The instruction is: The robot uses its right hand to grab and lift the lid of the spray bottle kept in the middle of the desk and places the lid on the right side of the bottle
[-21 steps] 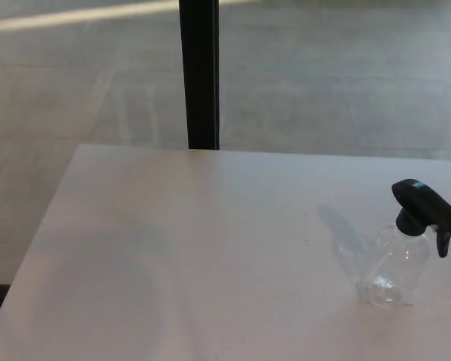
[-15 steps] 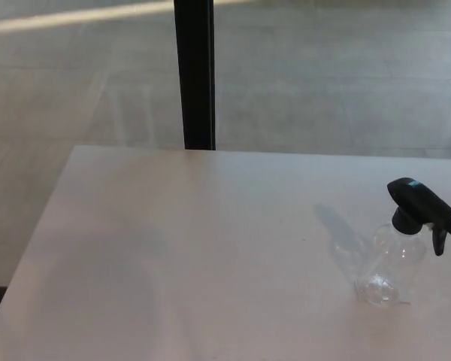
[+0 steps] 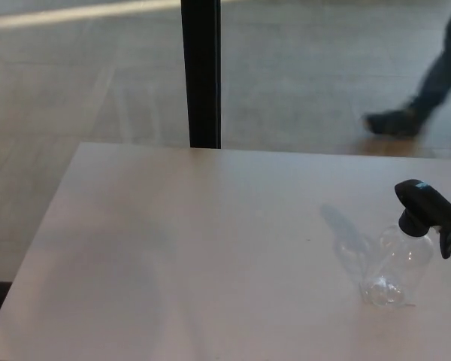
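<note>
A clear plastic spray bottle [image 3: 397,272] stands upright on the white desk [image 3: 195,248], toward its right side. Its black trigger lid [image 3: 428,210] sits on the bottle's neck, with the nozzle pointing right. Neither of my hands shows in the head view, and nothing touches the bottle.
A black vertical post [image 3: 201,74] rises behind the desk's far edge. Beyond it is a grey floor, where a person's leg and dark shoe [image 3: 395,120] are at the upper right. The desk's left edge runs diagonally at the lower left.
A person's leg and shoe have come into the picture at the upper right. The whole view has shifted slightly; the bottle stays in place on the desk.
</note>
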### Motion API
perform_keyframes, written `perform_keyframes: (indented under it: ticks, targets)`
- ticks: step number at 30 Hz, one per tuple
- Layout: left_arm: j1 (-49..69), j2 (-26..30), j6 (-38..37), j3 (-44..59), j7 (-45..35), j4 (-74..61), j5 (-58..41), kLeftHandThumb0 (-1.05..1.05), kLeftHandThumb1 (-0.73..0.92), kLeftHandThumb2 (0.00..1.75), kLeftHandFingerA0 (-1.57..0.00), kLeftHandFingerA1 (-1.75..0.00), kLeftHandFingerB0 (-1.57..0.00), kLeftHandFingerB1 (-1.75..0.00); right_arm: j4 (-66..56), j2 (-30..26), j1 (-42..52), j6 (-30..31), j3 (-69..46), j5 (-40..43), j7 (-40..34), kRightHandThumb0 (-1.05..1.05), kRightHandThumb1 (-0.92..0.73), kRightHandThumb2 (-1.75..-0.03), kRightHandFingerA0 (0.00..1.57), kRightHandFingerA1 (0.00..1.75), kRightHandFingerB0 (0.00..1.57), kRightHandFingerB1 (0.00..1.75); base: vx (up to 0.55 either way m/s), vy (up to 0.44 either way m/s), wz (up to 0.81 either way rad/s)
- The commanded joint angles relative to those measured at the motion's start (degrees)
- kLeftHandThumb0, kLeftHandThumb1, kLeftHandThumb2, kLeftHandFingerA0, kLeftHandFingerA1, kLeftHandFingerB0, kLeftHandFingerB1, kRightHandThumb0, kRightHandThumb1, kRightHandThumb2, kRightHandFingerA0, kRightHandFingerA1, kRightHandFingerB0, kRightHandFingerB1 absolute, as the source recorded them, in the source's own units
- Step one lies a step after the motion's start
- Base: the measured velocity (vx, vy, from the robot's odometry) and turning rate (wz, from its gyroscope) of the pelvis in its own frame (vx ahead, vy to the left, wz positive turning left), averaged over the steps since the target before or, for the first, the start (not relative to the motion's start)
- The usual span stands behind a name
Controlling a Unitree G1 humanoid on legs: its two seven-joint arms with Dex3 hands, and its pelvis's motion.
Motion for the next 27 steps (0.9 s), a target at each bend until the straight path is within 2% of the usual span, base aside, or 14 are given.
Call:
perform_keyframes:
  ticks: [1,2,7,8,9,13,16,22,23,24,25,26,27]
  targets:
    - [0.5,1.5,2.3,0.8,-2.5,-1.2,-3.1,-0.81,0.66,1.07,-0.47,-0.59,-0.31,-0.51,-18.9,-7.7,-10.7,19.4,10.4,0.6,5.2,-0.86,-0.7,-0.62,0.22,0.43,0.17,0.27,0.0,0.0,0.0]
    - [0.3,1.7,1.8,0.8,-2.8,-0.4,-3.2,-0.83,0.85,0.66,-0.54,-0.5,-0.36,-0.38,-19.8,-7.8,-12.0,20.0,12.9,-0.6,6.0,-0.85,-0.7,-0.62,0.25,0.44,0.2,0.28,0.0,0.0,0.0]
    - [0.7,1.8,2.0,0.6,-2.7,-0.8,-3.1,-0.84,0.84,0.65,-0.55,-0.5,-0.39,-0.38,-24.0,-8.9,-13.7,24.2,21.9,-3.2,10.7,-0.87,-0.72,-0.63,0.26,0.41,0.18,0.27,0.0,0.0,0.0]
    - [1.2,1.3,2.4,0.8,-2.6,-2.2,-3.6,-0.85,0.84,0.65,-0.55,-0.51,-0.38,-0.39,-24.3,-8.5,-14.3,25.3,25.3,-4.8,11.7,-0.81,-0.71,-0.62,0.24,0.39,0.17,0.27,0.0,0.0,0.0]
    - [1.0,1.3,2.6,0.8,-2.3,-2.1,-3.6,-0.84,0.84,0.65,-0.57,-0.52,-0.38,-0.39,-23.4,-9.1,-14.5,24.6,27.2,-6.9,12.4,-0.84,-0.74,-0.63,0.23,0.39,0.17,0.27,0.0,0.0,0.0]
    - [1.3,1.2,2.9,0.5,-2.1,-2.9,-3.4,-0.83,0.84,0.65,-0.56,-0.5,-0.39,-0.39,-21.4,-10.0,-15.9,26.4,32.1,-9.4,13.8,-0.93,-0.74,-0.63,0.25,0.37,0.2,0.27,0.0,0.0,0.0]
    - [1.2,1.6,2.8,0.8,-2.3,-2.2,-3.7,-0.84,0.84,0.65,-0.57,-0.51,-0.39,-0.39,-22.1,-12.5,-17.5,28.2,36.2,-11.7,16.3,-0.91,-0.76,-0.64,0.33,0.42,0.34,0.31,0.0,0.0,0.0]
    - [1.1,1.8,2.6,0.6,-2.4,-2.5,-3.5,-0.85,0.85,0.65,-0.57,-0.5,-0.38,-0.38,-20.9,-14.6,-21.1,30.9,41.8,-13.0,19.5,-0.91,-0.75,-0.64,0.32,0.45,0.34,0.31,0.0,0.0,0.0]
    - [1.4,1.6,2.7,0.4,-2.3,-3.3,-3.5,-0.85,0.85,0.65,-0.56,-0.51,-0.38,-0.39,-21.0,-15.1,-21.7,31.2,43.6,-13.6,20.6,-0.98,-0.67,-0.73,0.32,0.45,0.31,0.34,0.0,0.0,0.0]
    - [1.6,1.5,2.8,0.3,-2.4,-3.6,-3.5,-0.84,0.85,0.66,-0.56,-0.51,-0.37,-0.38,-21.0,-15.3,-21.8,30.9,44.4,-13.8,21.0,-0.98,-0.66,-0.74,0.32,0.47,0.3,0.34,0.0,0.0,0.0]
    - [1.6,1.5,2.6,0.3,-2.4,-3.6,-3.4,-0.84,0.85,0.66,-0.55,-0.5,-0.37,-0.38,-21.0,-15.4,-22.0,31.1,45.1,-13.8,21.2,-0.94,-0.61,-1.04,0.34,0.56,0.2,0.4,0.0,0.0,0.0]
    - [1.6,1.6,2.5,0.2,-2.5,-3.5,-3.3,-0.84,0.85,0.66,-0.55,-0.5,-0.37,-0.38,-21.0,-15.4,-22.1,31.3,45.5,-13.9,21.4,-0.94,-0.61,-1.04,0.34,0.56,0.2,0.4,0.0,0.0,0.0]
    - [1.6,1.6,2.6,0.2,-2.3,-3.4,-3.2,-0.83,0.85,0.66,-0.56,-0.5,-0.38,-0.38,-21.1,-15.5,-22.3,31.4,46.0,-14.0,21.5,-0.96,-0.66,-0.7,0.33,0.48,0.32,0.34,0.0,0.0,0.0]
